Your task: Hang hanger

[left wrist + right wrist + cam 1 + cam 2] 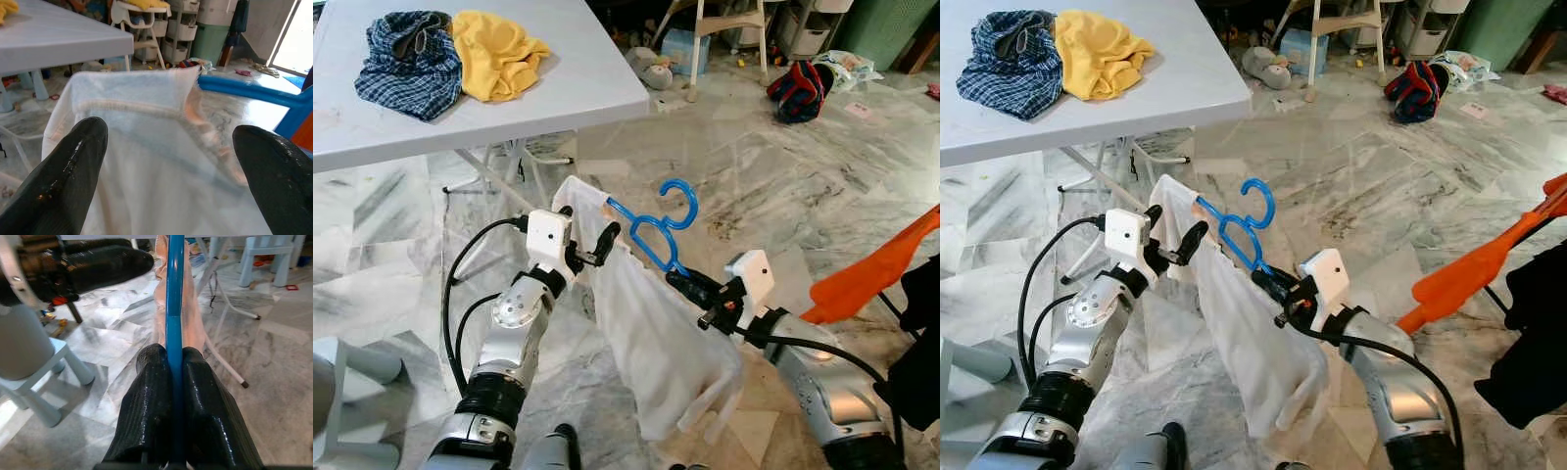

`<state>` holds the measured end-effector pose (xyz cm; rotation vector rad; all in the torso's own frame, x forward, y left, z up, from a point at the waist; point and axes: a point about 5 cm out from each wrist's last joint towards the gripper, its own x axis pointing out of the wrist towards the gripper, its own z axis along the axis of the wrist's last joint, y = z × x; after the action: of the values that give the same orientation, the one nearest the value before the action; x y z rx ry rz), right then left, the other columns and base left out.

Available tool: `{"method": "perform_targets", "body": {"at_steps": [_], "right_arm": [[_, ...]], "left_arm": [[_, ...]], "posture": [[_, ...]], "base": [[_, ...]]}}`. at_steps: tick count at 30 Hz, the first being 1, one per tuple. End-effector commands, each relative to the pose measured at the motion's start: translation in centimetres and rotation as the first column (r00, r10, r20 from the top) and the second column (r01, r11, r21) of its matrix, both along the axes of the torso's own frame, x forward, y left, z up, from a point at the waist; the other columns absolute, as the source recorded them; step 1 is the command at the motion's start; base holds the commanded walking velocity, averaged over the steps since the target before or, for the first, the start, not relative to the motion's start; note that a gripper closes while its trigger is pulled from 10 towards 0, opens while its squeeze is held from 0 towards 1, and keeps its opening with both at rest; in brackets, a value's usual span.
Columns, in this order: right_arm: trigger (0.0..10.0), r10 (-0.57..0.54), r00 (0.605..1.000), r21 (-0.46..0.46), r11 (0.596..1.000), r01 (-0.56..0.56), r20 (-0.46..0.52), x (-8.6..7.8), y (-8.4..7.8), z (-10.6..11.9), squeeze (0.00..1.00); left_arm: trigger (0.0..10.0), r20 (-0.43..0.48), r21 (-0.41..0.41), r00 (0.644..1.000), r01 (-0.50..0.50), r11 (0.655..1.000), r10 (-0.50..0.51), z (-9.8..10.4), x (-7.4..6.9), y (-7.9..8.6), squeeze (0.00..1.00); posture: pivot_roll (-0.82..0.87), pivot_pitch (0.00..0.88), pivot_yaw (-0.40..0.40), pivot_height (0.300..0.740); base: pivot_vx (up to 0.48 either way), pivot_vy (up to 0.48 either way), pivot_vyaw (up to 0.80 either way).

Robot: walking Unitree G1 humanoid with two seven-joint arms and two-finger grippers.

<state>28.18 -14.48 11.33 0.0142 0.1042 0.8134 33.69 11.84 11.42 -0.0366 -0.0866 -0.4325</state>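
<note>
Gripping: the right gripper point(175, 367) was pinched tight on the blue plastic hanger point(656, 227), low on its frame, fingers point(149, 382) pressed against both sides of the bar.
Hanger: held up in the air between the two arms — hook uppermost, over the marble floor point(783, 186).
Garment: a white cloth point(651, 333) draped over the hanger and hung down between the arms.
Left gripper point(590, 242): fingers point(73, 161) spread wide apart at the cloth's upper hem, one to each side — clamped on nothing.
Table: a white table point(558, 88) stood behind the arms, with a blue checked garment point(406, 59) touching a yellow one point(494, 54) on top.
Right edge: an orange cloth point(871, 279) hung there beside something dark.
</note>
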Motion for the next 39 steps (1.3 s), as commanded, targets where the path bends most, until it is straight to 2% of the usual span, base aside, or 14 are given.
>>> {"method": "perform_targets", "body": {"at_steps": [1,4,5,6,11,12,13,14,25,26,27,36,37,39], "right_arm": [[10.0,0.019,0.999,0.020,1.000,-0.020,0.042,-0.1,-0.4,1.3,0.00],[10.0,0.022,0.999,0.014,1.000,-0.022,0.043,-0.1,-0.7,1.4,0.00],[10.0,0.022,0.999,0.013,1.000,-0.023,0.043,-0.1,-0.8,1.5,0.00],[10.0,0.043,0.998,0.018,0.999,-0.043,0.041,-0.2,-0.7,1.6,0.00],[10.0,0.094,0.995,0.026,0.995,-0.095,0.033,-0.7,-0.2,1.8,0.00],[10.0,0.095,0.995,0.025,0.995,-0.096,0.033,-0.8,-0.1,1.8,0.00],[10.0,0.095,0.995,0.025,0.995,-0.096,0.033,-0.8,-0.1,1.8,0.00],[10.0,0.094,0.995,0.024,0.995,-0.095,0.030,-0.8,-0.1,1.7,0.00],[10.0,0.105,0.994,0.015,0.994,-0.105,0.010,-0.9,0.1,1.4,0.00],[10.0,0.101,0.995,0.009,0.995,-0.101,0.009,-0.9,0.1,1.3,0.00],[10.0,0.099,0.995,0.006,0.995,-0.099,0.008,-0.8,0.1,1.1,0.00],[10.0,0.136,0.991,0.019,0.991,-0.136,0.007,-1.2,1.1,1.2,0.00],[10.0,0.141,0.990,0.019,0.990,-0.141,0.006,-1.3,1.0,1.2,0.00],[10.0,0.142,0.990,0.016,0.990,-0.142,0.005,-1.4,0.8,1.3,0.00]], "left_arm": [[4.5,0.006,0.026,1.000,0.000,1.000,0.000,0.0,0.1,0.2,0.00],[1.5,0.005,0.031,1.000,-0.005,0.999,0.005,-0.1,0.2,0.3,0.00],[1.5,0.004,0.032,1.000,-0.006,0.999,0.006,-0.1,0.2,0.4,0.00],[0.0,0.007,0.036,1.000,-0.011,0.999,0.010,-0.1,0.3,0.5,0.00],[0.0,0.006,0.037,1.000,-0.018,0.999,0.018,-0.1,0.4,0.6,0.00],[2.6,0.008,0.024,1.000,-0.021,0.999,0.020,0.1,0.4,0.6,0.00],[2.6,0.008,0.024,1.000,-0.021,0.999,0.020,0.1,0.4,0.6,0.00],[10.0,0.010,0.003,1.000,-0.015,1.000,0.015,0.3,0.5,0.4,0.00],[10.0,0.010,-0.036,0.999,0.034,0.999,-0.034,0.4,0.2,-1.0,0.00],[10.0,0.004,-0.051,0.999,0.048,0.998,-0.048,0.4,0.0,-1.1,0.60],[10.0,-0.005,-0.058,0.998,0.061,0.996,-0.061,0.2,-0.3,-1.3,1.00],[10.0,-0.018,-0.016,0.999,0.039,0.999,-0.039,-0.4,-0.1,-1.2,1.00],[10.0,-0.017,-0.008,1.000,0.026,1.000,-0.026,-0.4,0.1,-1.0,0.00],[10.0,-0.020,-0.001,1.000,0.006,1.000,-0.006,-0.4,0.3,-0.4,0.00]], "posture": [[0.09,0.169,-0.028,0.740],[0.09,0.170,-0.027,0.740],[0.09,0.170,-0.027,0.740],[0.09,0.170,-0.027,0.740],[0.09,0.168,-0.027,0.740],[0.09,0.168,-0.027,0.740],[0.09,0.168,-0.027,0.740],[0.09,0.167,-0.027,0.740],[0.09,0.164,-0.024,0.740],[0.09,0.164,-0.024,0.740],[0.09,0.163,-0.023,0.740],[0.09,0.161,-0.021,0.740],[0.09,0.162,-0.022,0.740],[0.09,0.163,-0.021,0.740]], "base": [[0.000,0.000,0.00],[0.000,0.000,0.00],[0.000,0.000,0.00],[0.000,0.000,0.00],[0.000,0.000,0.00],[0.000,0.000,0.00],[0.000,0.000,0.00],[0.000,0.000,0.00],[0.000,0.000,0.00],[0.000,0.000,0.00],[0.000,0.000,0.00],[0.000,0.000,0.00],[0.000,0.000,0.00],[0.000,0.000,0.00]]}}
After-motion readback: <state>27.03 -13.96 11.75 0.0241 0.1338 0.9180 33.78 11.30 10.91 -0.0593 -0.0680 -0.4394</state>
